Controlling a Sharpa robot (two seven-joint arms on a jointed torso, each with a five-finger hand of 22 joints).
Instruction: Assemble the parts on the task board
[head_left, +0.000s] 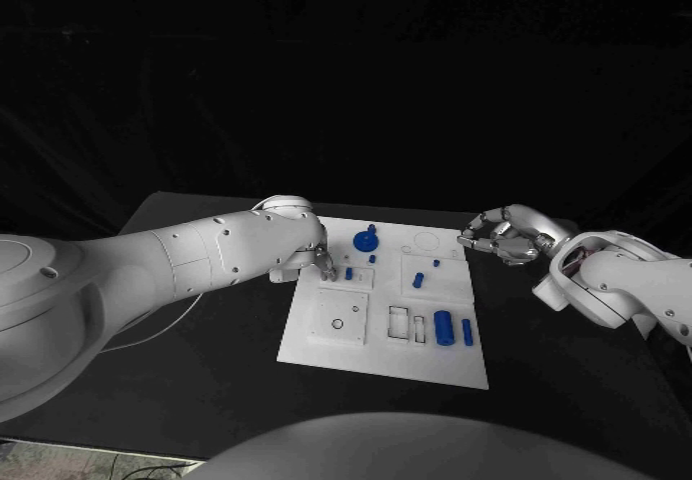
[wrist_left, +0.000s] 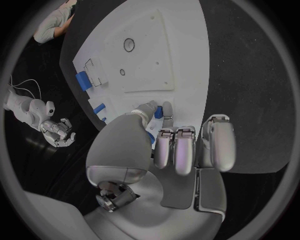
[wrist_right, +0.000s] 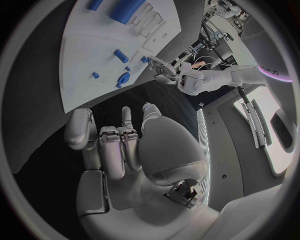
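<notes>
Mostly dark scene: black desk (head_left: 216, 370) under a black backdrop, with a thin white cable (head_left: 159, 330) trailing across the desk beneath the left arm.

White task board (head_left: 378, 352) lies flat mid-desk, between the two hands. Left hand (head_left: 306, 258) is over the board's near-left edge, fingers curled down; in the left wrist view thumb and a fingertip (wrist_left: 147, 109) are parted above a small blue peg (wrist_left: 159, 112) on the board, the other fingers (wrist_left: 176, 150) folded side by side. No pinch on that peg.

Right hand (head_left: 500, 236) hangs just off the board's far-right corner, above the desk, not touching the board. Fingers are curled in toward the palm, nothing seen in them; same in the right wrist view.

On the board: a blue round gear-like part (head_left: 364, 240) just beyond the left hand's fingertips, a small blue peg (head_left: 348, 273) beside those fingers, another short peg (head_left: 418, 281) toward the middle, a tiny blue piece (head_left: 436, 263) nearer the right hand. Toward the robot from both hands, a fat blue cylinder (head_left: 444, 327) and a thinner blue pin (head_left: 467, 332) lie side by side next to rectangular slots (head_left: 398, 322). A square recess with a small ring outline (head_left: 338, 323) sits below the left hand. A faint circle outline (head_left: 428, 243) sits near the right hand.
</notes>
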